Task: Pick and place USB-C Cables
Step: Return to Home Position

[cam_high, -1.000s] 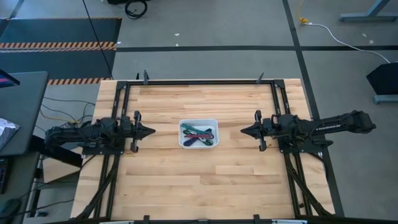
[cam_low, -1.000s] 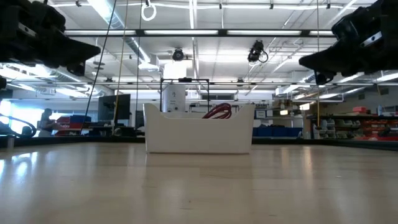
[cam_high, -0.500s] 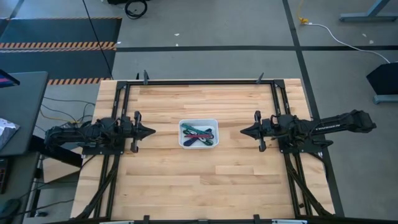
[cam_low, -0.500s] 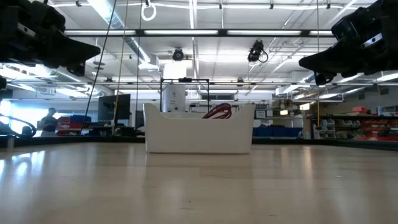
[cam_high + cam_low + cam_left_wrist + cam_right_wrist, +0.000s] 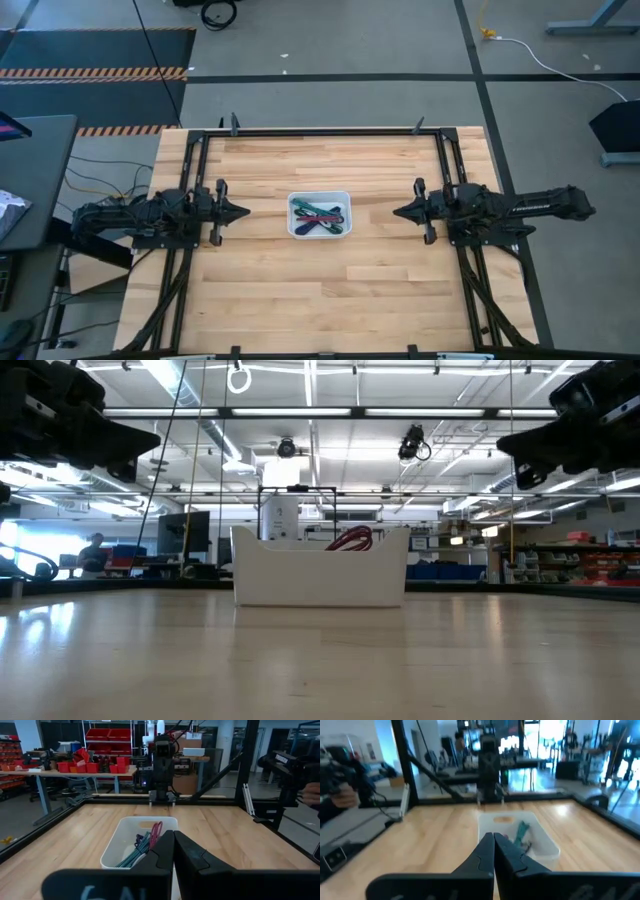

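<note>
Several USB-C Cables in teal, blue, green and maroon lie crossed inside a white bin at the table's middle; a maroon loop sticks up over its rim. My left gripper hangs shut above the table, left of the bin, pointing level at it. My right gripper hangs shut to the bin's right, also pointing level at it. Both are clear of the bin. In the wrist views the bin lies ahead of the shut fingers.
A black frame runs along the table's far edge and down both sides. Bare wood spreads around the bin. Beyond the table a person's hand shows at a stand in the right wrist view, and another person is far off.
My right gripper has drawn back a little toward the table's right edge, away from the bin, staying shut and level. The bin and cables have kept still.
</note>
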Controlling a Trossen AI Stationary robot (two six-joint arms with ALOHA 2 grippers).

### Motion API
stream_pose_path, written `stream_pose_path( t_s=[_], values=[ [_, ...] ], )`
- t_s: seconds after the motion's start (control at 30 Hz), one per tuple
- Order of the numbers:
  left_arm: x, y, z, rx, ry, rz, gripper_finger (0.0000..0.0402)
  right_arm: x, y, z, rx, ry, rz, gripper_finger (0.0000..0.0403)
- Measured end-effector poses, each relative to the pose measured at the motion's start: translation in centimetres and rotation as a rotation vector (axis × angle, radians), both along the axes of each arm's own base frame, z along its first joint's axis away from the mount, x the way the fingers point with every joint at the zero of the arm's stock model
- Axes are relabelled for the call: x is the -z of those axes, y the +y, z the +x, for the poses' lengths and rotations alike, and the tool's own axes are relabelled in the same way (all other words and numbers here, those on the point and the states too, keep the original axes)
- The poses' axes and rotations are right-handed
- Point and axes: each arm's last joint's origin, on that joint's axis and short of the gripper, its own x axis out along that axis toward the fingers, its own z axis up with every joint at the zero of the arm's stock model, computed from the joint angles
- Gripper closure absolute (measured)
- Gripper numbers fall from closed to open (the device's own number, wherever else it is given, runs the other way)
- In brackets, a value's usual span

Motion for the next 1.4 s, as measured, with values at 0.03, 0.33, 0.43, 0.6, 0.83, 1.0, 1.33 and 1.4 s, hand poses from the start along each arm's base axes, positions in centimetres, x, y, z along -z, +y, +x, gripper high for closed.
stream_pose_path(
  t_s=[0.03,0.33,0.43,0.6,0.83,1.0,1.33,1.4],
  values=[
    [0.0,0.0,0.0,0.001,0.000,0.000,0.0386,-0.2,0.0,-0.2,-0.002,-0.017,0.000,0.0400],
    [0.0,0.0,0.0,0.006,-0.002,0.000,0.0388,-0.2,-0.2,-1.6,0.073,-0.047,-0.001,0.0400],
    [0.0,0.0,0.0,0.006,-0.002,-0.001,0.0388,-0.2,-0.2,-1.6,0.081,-0.049,-0.001,0.0400],
    [0.0,0.0,0.0,0.007,-0.002,-0.001,0.0388,-0.3,-0.2,-1.6,0.076,-0.058,0.000,0.0400],
    [0.0,0.0,0.0,0.007,-0.003,0.000,0.0388,-0.2,-0.1,-1.6,0.070,-0.051,0.001,0.0393],
    [0.0,0.0,0.0,0.007,-0.003,0.000,0.0388,-0.2,-0.1,-1.6,0.071,-0.052,0.000,0.0393],
    [0.0,0.0,0.0,0.007,-0.004,0.000,0.0388,-0.2,-0.1,-1.6,0.071,-0.052,0.000,0.0391],
    [0.0,0.0,0.0,0.007,-0.004,0.000,0.0386,-0.2,-0.1,-1.6,0.071,-0.052,0.000,0.0391]
  ],
)
